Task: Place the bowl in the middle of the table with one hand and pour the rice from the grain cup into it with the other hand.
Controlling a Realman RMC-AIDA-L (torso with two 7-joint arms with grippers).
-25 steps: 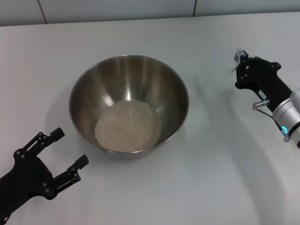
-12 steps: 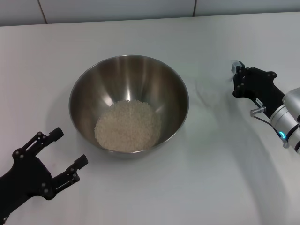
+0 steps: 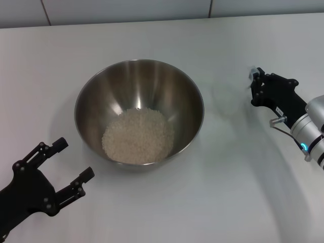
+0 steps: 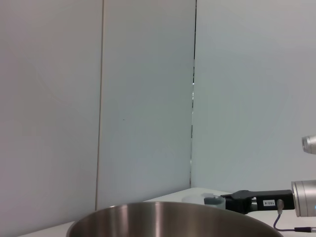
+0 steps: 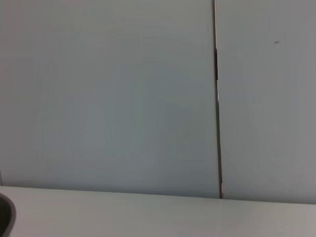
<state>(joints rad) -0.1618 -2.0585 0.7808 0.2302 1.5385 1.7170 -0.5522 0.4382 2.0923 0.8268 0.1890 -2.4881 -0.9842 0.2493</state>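
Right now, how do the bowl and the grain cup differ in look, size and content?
The bowl is shiny opaque steel; the grain cup is clear plastic. The bowl is far wider than the grain cup. The bowl holds the rice; the grain cup looks empty. Both rest on the white table.

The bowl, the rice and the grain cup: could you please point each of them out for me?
bowl (image 3: 152, 81), head view, on the bare steel of its far inner wall.
rice (image 3: 137, 135), head view, on the middle of the pale heap.
grain cup (image 3: 226, 100), head view, on its faint clear body standing on the table.
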